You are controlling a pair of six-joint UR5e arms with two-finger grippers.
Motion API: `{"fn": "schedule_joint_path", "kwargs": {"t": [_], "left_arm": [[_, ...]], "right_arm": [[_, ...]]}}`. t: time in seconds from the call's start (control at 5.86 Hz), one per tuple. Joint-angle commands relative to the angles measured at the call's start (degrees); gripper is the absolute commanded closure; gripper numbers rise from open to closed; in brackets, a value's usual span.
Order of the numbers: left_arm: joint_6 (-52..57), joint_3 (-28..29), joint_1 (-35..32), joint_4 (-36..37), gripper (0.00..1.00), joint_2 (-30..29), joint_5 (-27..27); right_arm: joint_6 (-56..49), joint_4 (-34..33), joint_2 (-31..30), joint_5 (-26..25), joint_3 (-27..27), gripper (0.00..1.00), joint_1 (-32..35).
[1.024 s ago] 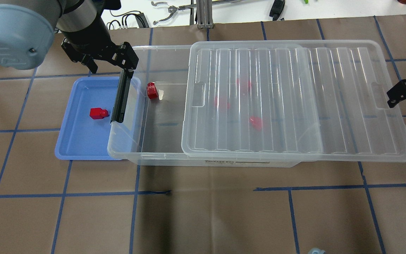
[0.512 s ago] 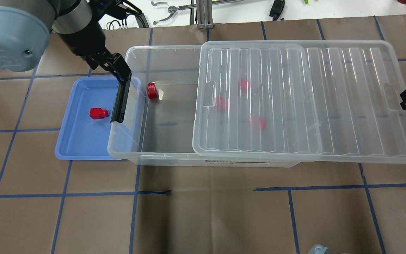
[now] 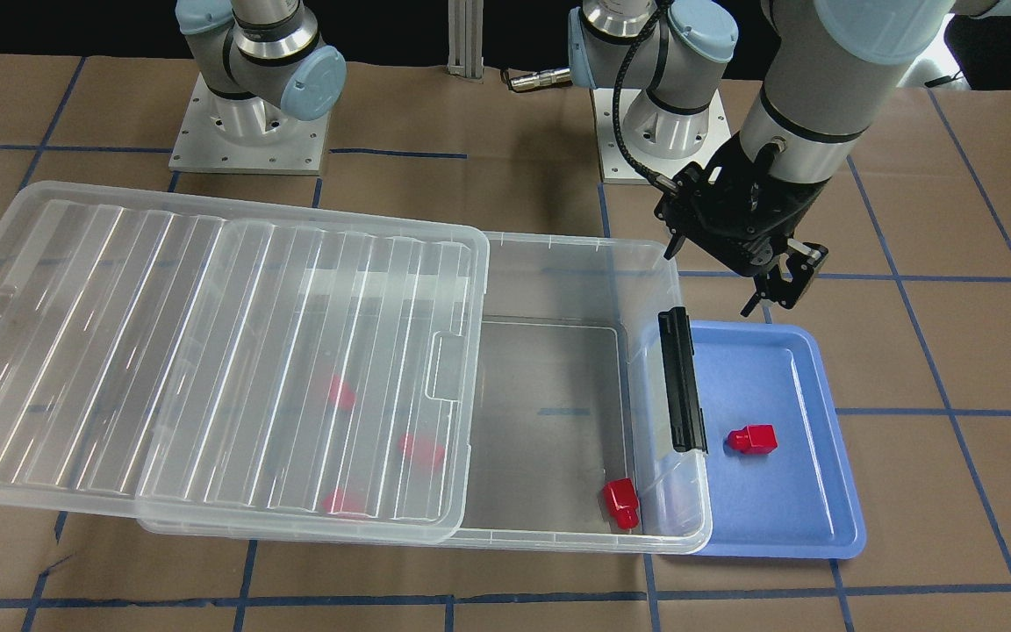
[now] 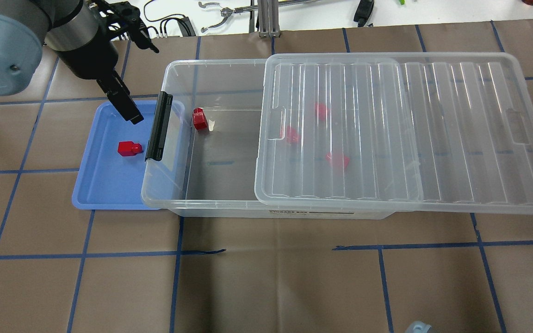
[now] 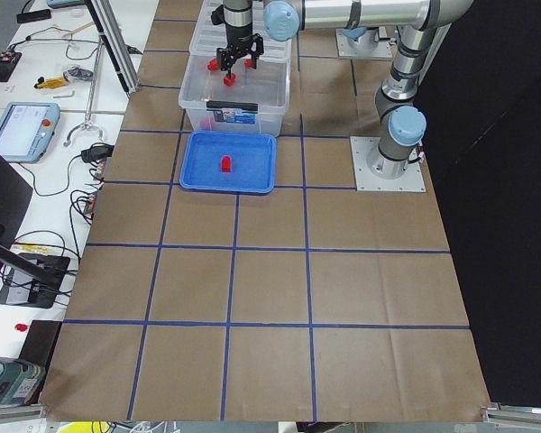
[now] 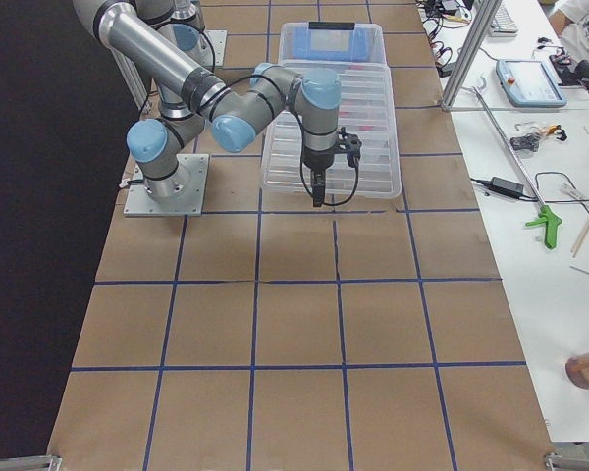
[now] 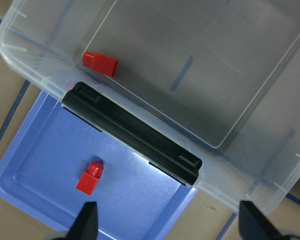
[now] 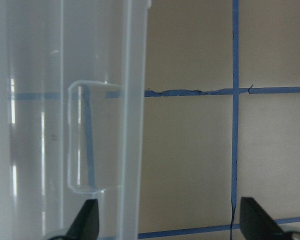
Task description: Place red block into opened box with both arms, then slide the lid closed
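One red block (image 4: 129, 148) lies in the blue tray (image 4: 109, 194), beside the box's black latch (image 4: 158, 126). Another red block (image 4: 199, 119) stands in the uncovered part of the clear box (image 4: 174, 196). Three more show dimly under the lid (image 4: 433, 138), which covers the box's right part and overhangs its right end. My left gripper (image 7: 170, 227) hangs open and empty over the tray's far corner, one finger (image 4: 127, 110) showing from overhead. My right gripper (image 8: 170, 225) is open at the lid's right short end, by its recessed tab (image 8: 87, 135), holding nothing.
The blue tray is tucked partly under the box's left end. Tools and cables (image 4: 229, 14) lie on the white bench beyond the table. The two robot bases (image 3: 247, 132) stand at the robot's side of the brown, blue-taped table.
The lid has slid to the right, uncovering more of the box. My left gripper left the box's latch end and moved left over the tray. My right gripper drew back to the right.
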Motion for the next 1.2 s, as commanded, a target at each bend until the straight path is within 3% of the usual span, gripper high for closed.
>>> {"fn": "schedule_joint_path", "kwargs": {"t": [0.0, 0.34, 0.51, 0.85, 1.02], "left_arm": [[11.0, 0.0, 1.6, -0.1, 0.02, 0.0, 0.1], [16.2, -0.1, 3.4, -0.2, 0.02, -0.7, 0.3], [18.7, 0.0, 3.5, 1.0, 0.02, -0.3, 2.0], [24.7, -2.4, 5.6, 3.1, 0.02, -2.2, 3.3], [27.9, -7.2, 7.8, 11.7, 0.02, -3.4, 3.2]], "right_arm": [[7.4, 2.5, -3.8, 0.6, -0.4, 0.00, 6.6], [18.7, 11.1, -3.6, 0.7, -8.1, 0.00, 16.1], [25.4, 17.4, -3.1, 4.4, -11.7, 0.00, 20.2], [33.6, 18.7, -1.0, 5.2, -16.0, 0.00, 31.1], [38.7, 20.6, 1.1, 5.1, -18.7, 0.00, 35.8]]}}
